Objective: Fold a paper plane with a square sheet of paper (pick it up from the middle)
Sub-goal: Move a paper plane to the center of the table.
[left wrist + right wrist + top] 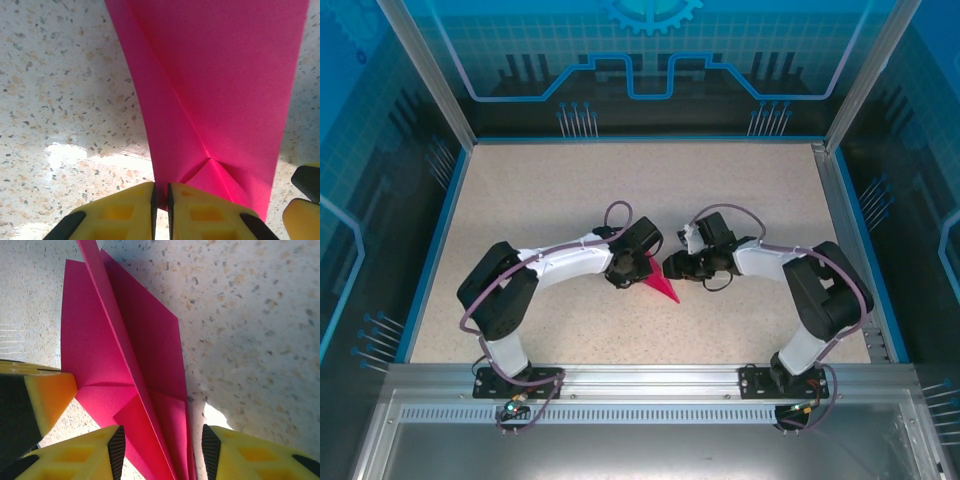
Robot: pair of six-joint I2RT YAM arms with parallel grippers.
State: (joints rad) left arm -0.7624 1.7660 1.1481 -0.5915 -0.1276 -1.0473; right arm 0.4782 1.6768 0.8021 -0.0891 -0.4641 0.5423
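Note:
The paper plane point(662, 287) is a magenta-pink creased dart between both grippers at mid-table, its tip pointing toward the near edge. My left gripper point(638, 265) comes at it from the left. In the left wrist view its yellow jaws point(161, 192) are shut on the lower fold of the paper plane point(215, 75). My right gripper point(672, 268) meets it from the right. In the right wrist view this gripper point(162, 442) stands open, straddling the folded layers of the paper plane point(100, 355), with a gap at the right pad point(210, 450).
The speckled beige table point(570, 190) has a blue rim and transparent blue walls around it. An aluminium rail point(640, 385) runs along the near edge by the arm bases. A yellow finger of the left gripper point(45, 390) shows beside the paper.

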